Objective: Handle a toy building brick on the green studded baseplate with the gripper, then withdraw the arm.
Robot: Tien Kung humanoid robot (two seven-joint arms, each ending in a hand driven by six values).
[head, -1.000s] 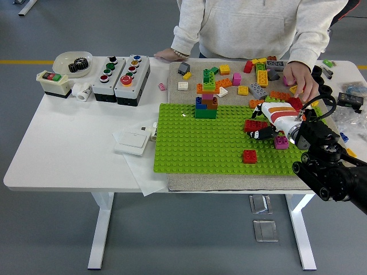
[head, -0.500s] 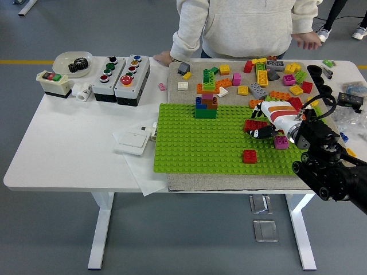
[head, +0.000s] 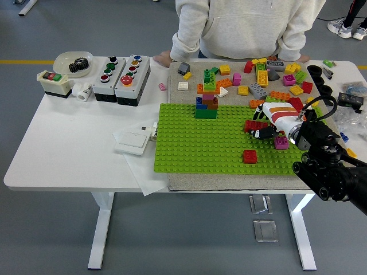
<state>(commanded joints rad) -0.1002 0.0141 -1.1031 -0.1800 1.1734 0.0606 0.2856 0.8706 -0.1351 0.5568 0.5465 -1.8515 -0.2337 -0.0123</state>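
- Red brick (head: 254, 125) is sitting on the green studded baseplate (head: 195, 152) toward its right side, and the right robot hand (head: 265, 130) is lying right at it, with dark fingertips (head: 259, 134) touching or almost touching its lower right edge; I judge this is the brick being handled.
- Whether the fingers are closing on the brick or merely pressing against it cannot be told, though the dark fingers are showing past the white and orange back of the hand.
- The black right arm (head: 330, 166) is coming in from the lower right corner, low over the counter (head: 80, 143), which suits a short sideways reach to a brick near that edge.
- A second red brick (head: 249, 156) is standing alone nearer the front of the baseplate, apart from the hand, and a pink brick (head: 281, 142) is sitting just beside the wrist.
- A small stacked tower (head: 207, 98) of mixed colours is standing at the baseplate's far edge, well clear of the hand.
- Loose bricks (head: 269, 80) are lying scattered on the grey mat behind the baseplate, probably as a supply pile within the reach of both the robot and the person.
- A person in a light hoodie (head: 246, 26) is standing at the far side, one hand (head: 163, 55) resting on the counter edge and not touching any bricks.
- Push-button boxes (head: 121, 73) and a white bowl (head: 72, 62) are standing far left, out of the working area.
- No left arm is showing.
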